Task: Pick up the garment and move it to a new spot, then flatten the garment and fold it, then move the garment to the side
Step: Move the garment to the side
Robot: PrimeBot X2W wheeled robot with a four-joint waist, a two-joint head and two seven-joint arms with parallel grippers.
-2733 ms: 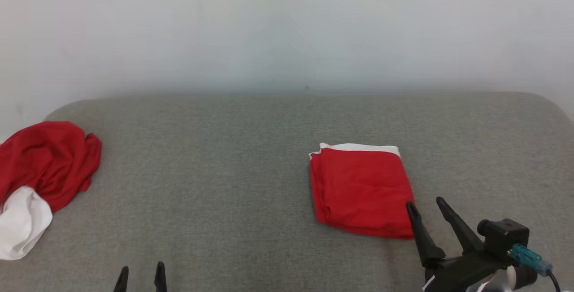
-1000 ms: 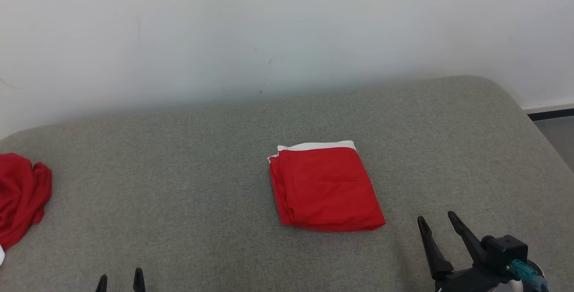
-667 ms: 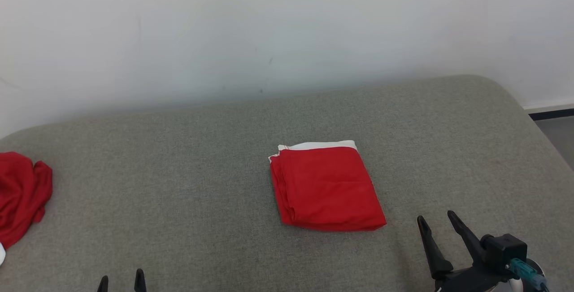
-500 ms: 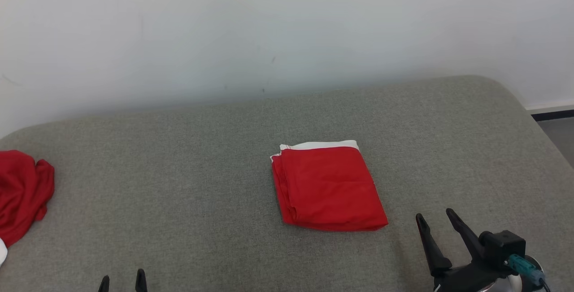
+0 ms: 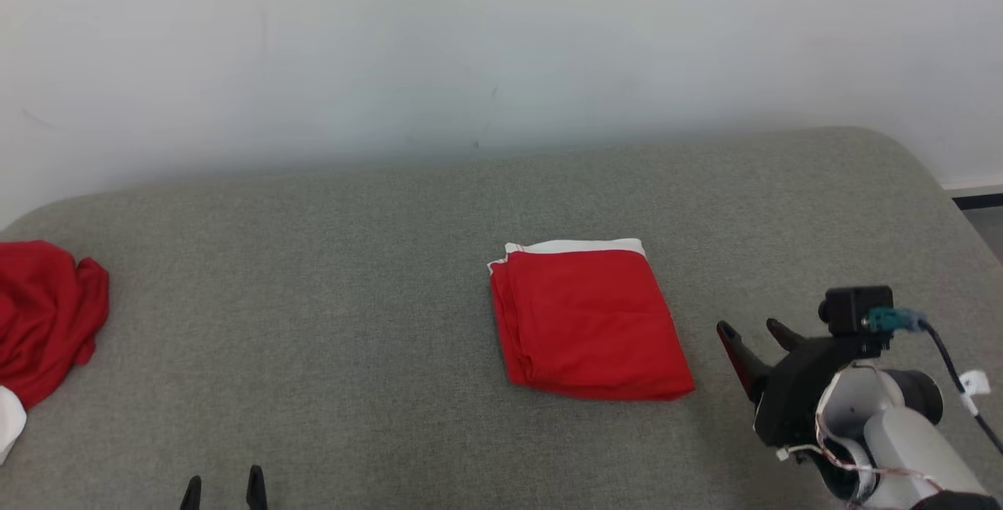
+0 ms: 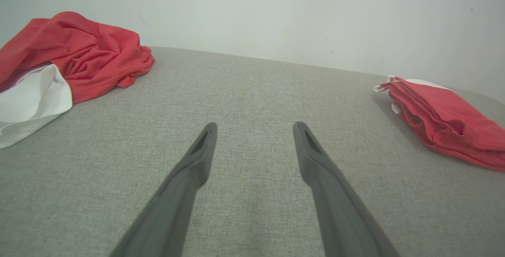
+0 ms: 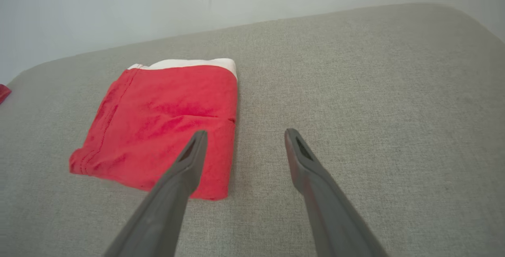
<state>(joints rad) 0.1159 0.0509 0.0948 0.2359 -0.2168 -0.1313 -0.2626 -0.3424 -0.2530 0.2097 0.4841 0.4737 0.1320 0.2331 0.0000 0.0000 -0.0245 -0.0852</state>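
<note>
- Your garment (image 5: 592,320) lay folded into a neat red rectangle, flat, a little right of centre on the grey cushion (image 5: 353,259).
- A white band showed along its far edge, on the wall side, and the stacked fold edges ran down its left side.
- Your right gripper (image 5: 751,330) was just beside the garment's near right corner, pointing up the cushion towards the wall (image 5: 501,40). A strip of bare cushion lay between it and the cloth.
- Its jaws were spread wide with nothing between them, so no cloth was held.
- Whether that gripper touched the cushion or hung above it, I could not tell.
- In the right wrist view, the right gripper (image 7: 244,134) looked over that same corner. One finger crossed in front of the garment (image 7: 165,126) and the other was over bare cushion (image 7: 375,91).
- Your left gripper (image 5: 223,486) was low at the near edge, left of centre, with just two dark tips peeking in, well apart from the garment.
- In the left wrist view, the left gripper (image 6: 255,126) was wide open too, and empty, over bare cushion (image 6: 252,87).
- That view had the garment (image 6: 442,120) off to the right, its layers showing along the edge, and a heap (image 6: 79,51) off to the left.
- The heap (image 5: 47,314) was crumpled red cloth with a white part at its near end. It sat at the cushion's far left, well apart from the garment and both grippers.
- Your right wrist carried a black camera (image 5: 858,310) with a teal plug and a dark cable trailing right.
- A slice of floor (image 5: 989,222) showed past the cushion's right corner.
</note>
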